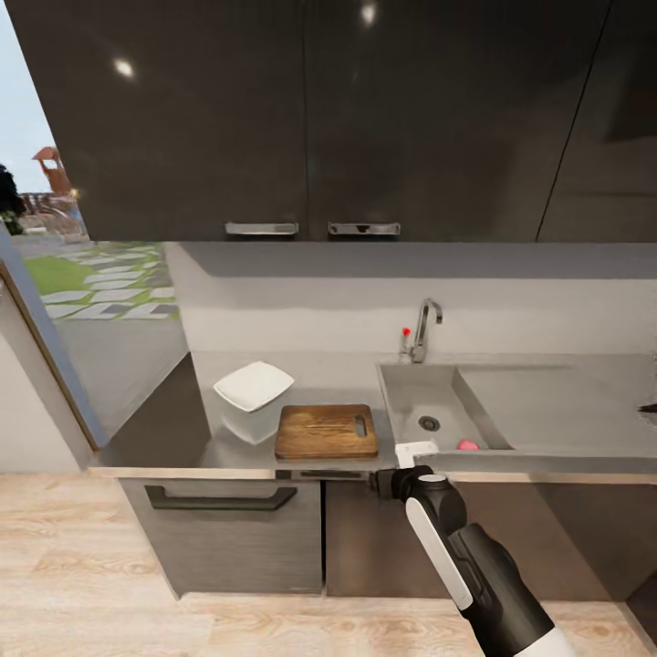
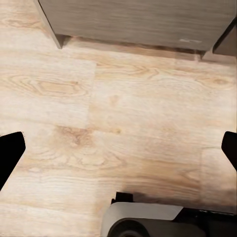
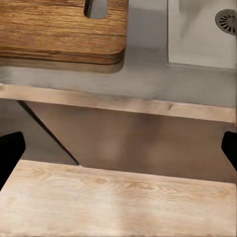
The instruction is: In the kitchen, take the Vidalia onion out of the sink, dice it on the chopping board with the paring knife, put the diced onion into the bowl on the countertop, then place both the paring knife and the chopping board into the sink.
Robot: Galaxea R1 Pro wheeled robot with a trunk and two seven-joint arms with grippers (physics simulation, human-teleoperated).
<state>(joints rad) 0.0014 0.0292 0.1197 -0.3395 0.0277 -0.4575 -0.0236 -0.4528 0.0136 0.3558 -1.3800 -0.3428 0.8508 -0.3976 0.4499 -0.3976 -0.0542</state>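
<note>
Pinkish onion (image 1: 467, 445) at the sink's (image 1: 406, 401) five o'clock corner, chopping board (image 1: 327, 431) at nine o'clock of the basin, white bowl (image 1: 254, 385) beyond, right gripper (image 3: 118, 148) spread wide at the counter's edge, left gripper (image 2: 118, 148) spread over the floor (image 2: 118, 113).

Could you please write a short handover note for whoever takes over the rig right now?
Right gripper: open, empty, at the counter's front edge between chopping board and sink. Left gripper: open, empty, over the floor.
Vidalia onion lies in the sink; white bowl stands left of the board. I can't make out the paring knife.
Done: nothing. Left: fetch onion, dice, fill bowl, sink knife and board.
</note>
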